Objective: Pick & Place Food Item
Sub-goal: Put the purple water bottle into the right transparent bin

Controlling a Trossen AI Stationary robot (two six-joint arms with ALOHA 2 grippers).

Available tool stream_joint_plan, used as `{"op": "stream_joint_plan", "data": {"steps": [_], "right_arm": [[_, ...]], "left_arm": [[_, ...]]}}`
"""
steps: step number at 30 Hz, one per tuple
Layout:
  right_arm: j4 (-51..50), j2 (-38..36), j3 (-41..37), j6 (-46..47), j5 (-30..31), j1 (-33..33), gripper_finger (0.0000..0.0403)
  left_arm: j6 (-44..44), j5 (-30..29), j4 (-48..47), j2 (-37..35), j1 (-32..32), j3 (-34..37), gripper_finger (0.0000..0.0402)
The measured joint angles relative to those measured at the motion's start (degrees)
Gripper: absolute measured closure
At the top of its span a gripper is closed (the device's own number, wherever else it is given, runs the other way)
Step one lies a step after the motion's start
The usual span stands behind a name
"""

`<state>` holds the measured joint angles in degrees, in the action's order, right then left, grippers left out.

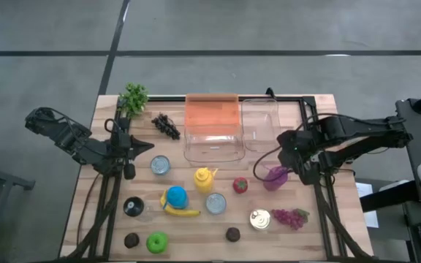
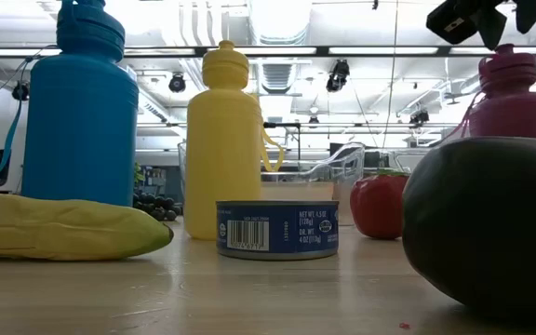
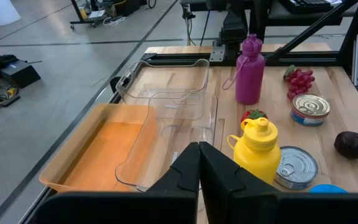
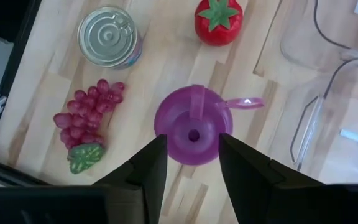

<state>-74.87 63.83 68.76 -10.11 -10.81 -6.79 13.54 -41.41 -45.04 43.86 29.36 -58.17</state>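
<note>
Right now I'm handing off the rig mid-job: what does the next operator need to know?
Right pincer: open, poised straight above the purple bottle, fingers either side of its cap, not gripping.
Left pincer: shut, empty, waiting at the table's left side.
The bottle stands upright on the table beside the clear bin, strawberry nearby.
Done: approach only.
Left: close, lift, place.

In the low view, a dark round fruit (image 2: 491,223) near the purple bottle (image 2: 505,88) is blurred and cut off by the frame edge. It hides the bottle's lower body. Behind the yellow bottle and strawberry, the clear containers (image 2: 338,167) are partly hidden.
</note>
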Motion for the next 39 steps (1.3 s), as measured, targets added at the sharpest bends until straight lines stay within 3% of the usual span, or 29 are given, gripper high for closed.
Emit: {"op": "stream_joint_plan", "data": {"steps": [11, 20, 39], "right_arm": [[2.4, 0.0, -4.4, -0.9, 0.0, -0.2, 0.0275], [3.0, 0.0, -2.3, -0.8, 0.0, -0.2, 0.0267], [4.5, 0.0, -3.4, -3.1, -0.1, -0.2, 0.0293]], "left_arm": [[0.0, 0.0, 0.0, 0.0, 0.0, 0.0, 0.0391], [0.0, 0.0, 0.0, 0.0, 0.0, 0.0, 0.0391], [0.1, 0.0, -0.2, 0.3, 0.0, 0.4, 0.0391]]}}
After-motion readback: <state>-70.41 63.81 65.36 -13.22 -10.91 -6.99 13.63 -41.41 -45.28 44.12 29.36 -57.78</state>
